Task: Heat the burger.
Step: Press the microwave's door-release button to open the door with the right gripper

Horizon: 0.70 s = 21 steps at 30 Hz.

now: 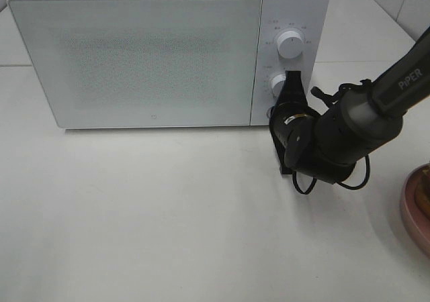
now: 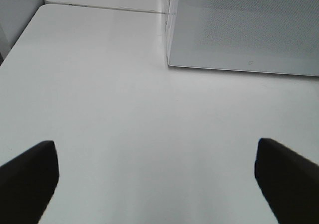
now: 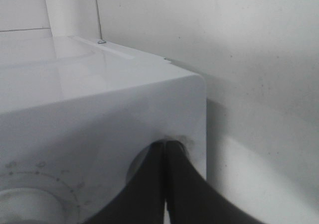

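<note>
The white microwave (image 1: 154, 54) stands at the back of the table with its door closed. My right gripper (image 1: 293, 79) is shut, and its fingertips press against the control panel beside the lower knob (image 1: 277, 84), below the upper knob (image 1: 290, 43). The right wrist view shows the closed tips (image 3: 166, 147) touching the panel face near the microwave's corner (image 3: 194, 84). Only a sliver of the burger (image 1: 424, 189) on its pink plate (image 1: 411, 211) shows at the right edge. My left gripper (image 2: 157, 179) is open and empty over bare table, with the microwave (image 2: 249, 30) ahead of it.
The white table (image 1: 168, 215) stretches in front of the microwave. The right arm (image 1: 376, 107) reaches in from the right, with its cable loop hanging just above the tabletop. A wall rises behind the microwave. The left arm does not show in the exterior view.
</note>
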Available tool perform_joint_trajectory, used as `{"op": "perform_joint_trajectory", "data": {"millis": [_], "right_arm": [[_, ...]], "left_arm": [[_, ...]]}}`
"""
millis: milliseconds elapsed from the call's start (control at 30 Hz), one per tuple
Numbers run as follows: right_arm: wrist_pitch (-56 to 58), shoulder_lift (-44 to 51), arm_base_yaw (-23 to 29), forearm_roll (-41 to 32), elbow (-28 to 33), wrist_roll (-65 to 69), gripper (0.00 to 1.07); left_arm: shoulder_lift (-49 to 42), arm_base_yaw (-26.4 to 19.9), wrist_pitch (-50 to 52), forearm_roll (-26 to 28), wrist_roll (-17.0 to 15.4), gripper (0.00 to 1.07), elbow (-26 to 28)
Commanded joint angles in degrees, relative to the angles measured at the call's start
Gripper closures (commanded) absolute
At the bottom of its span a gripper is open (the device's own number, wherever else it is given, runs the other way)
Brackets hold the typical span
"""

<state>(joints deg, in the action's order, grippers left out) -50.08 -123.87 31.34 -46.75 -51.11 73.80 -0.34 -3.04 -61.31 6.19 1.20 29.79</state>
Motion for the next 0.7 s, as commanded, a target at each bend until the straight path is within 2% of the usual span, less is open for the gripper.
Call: {"op": "perform_joint_trajectory", "data": {"millis": [33,700], "right_arm": [[-4.70,0.34,-0.57,0.52,-1.78,0.00,1.07],[-8.31,-0.63,-1.55,-0.29,-6.53,-0.23,1.07]], "left_arm": [[-0.23,0.34,-0.17,0.46,0.00,0.07,-0.17],[-0.23,0.34,-0.17,0.46,0.00,0.07,-0.17]]}}
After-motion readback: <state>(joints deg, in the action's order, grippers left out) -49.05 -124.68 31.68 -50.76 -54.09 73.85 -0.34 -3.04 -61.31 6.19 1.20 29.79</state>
